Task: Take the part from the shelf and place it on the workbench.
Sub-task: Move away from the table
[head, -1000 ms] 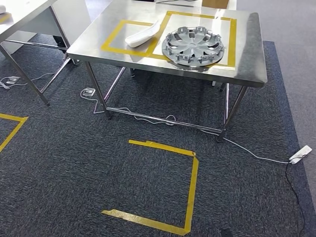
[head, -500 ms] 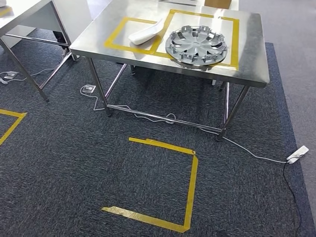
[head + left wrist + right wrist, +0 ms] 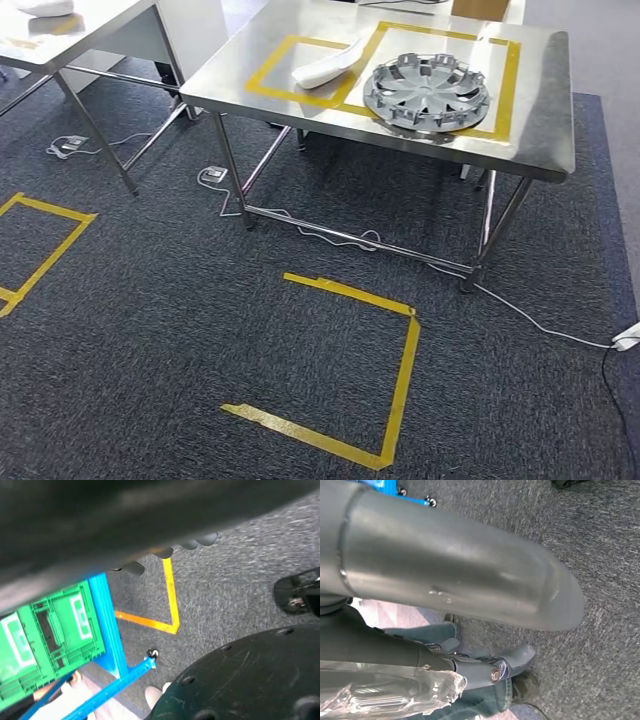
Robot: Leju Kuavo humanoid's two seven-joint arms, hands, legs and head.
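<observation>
A grey part (image 3: 463, 587) of the robot's own body fills the right wrist view; the right hand's grip cannot be told, nor the left hand's. The desk (image 3: 528, 140), already bearing a wheel cover (image 3: 426, 92), stands ahead; walking and placing remain.

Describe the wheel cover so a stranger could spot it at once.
Look at the steel table straight ahead, marked with yellow tape squares. The wheel cover lies flat inside the right-hand square. It is round, silver and spoked, unlike the long white part beside it.
</observation>
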